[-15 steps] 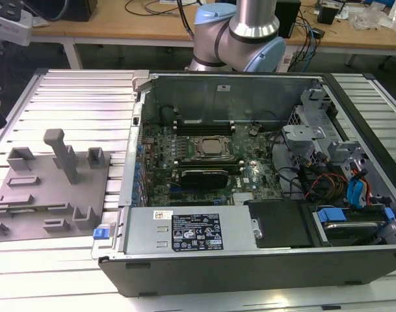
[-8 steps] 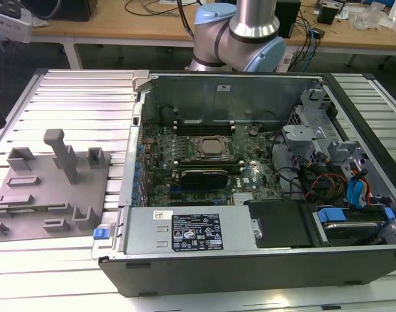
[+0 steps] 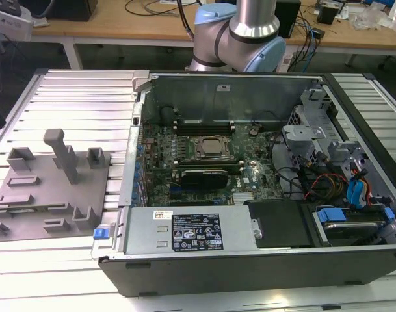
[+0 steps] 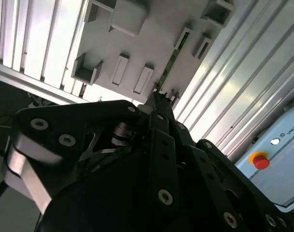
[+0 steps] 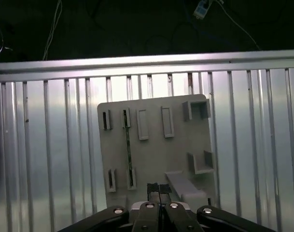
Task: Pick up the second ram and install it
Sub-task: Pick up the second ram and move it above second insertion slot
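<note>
The second ram (image 5: 128,150) is a thin green stick standing on edge in the slotted grey holder plate (image 5: 151,159). It spans two of the plate's small slot blocks. In the second wrist view the ram (image 4: 172,65) shows as a green strip just beyond the fingertips. My gripper (image 5: 159,189) hangs well above the plate, off to one side of the ram and not touching it. The black fingers (image 4: 159,104) are shut together with nothing between them. In the exterior view the holder plate (image 3: 28,208) lies on the ribbed table at the exterior view's left.
An open computer case (image 3: 263,169) fills the middle and the exterior view's right, with the motherboard, processor socket (image 3: 212,147) and power supply (image 3: 191,231) exposed. Grey upright blocks (image 3: 62,156) rise from the holder plate. The arm's base (image 3: 237,32) stands behind the case.
</note>
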Controlling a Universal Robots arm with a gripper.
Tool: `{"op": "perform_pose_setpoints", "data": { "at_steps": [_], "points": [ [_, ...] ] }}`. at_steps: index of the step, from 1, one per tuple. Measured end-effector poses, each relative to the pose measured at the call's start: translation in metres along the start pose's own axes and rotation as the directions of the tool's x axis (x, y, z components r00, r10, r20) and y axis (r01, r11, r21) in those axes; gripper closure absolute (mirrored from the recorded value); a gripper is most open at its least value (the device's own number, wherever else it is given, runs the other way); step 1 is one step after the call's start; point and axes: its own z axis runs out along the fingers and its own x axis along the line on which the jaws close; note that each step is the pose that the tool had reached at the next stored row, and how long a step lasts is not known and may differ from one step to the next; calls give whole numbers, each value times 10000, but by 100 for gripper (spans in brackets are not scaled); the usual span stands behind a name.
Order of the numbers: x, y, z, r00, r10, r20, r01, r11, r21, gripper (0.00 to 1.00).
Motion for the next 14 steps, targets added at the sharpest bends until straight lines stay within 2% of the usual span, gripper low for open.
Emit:
{"op": "perform_pose_setpoints", "data": {
  "at_steps": [1,6,14],
  "points": [
    [0,0,0,9998,-202,-8,202,9998,-5,89],
    [0,0,0,9984,-563,-23,563,9984,-14,89],
    [0,0,0,9916,-1290,-52,1289,9916,-34,89]
  ]
}}
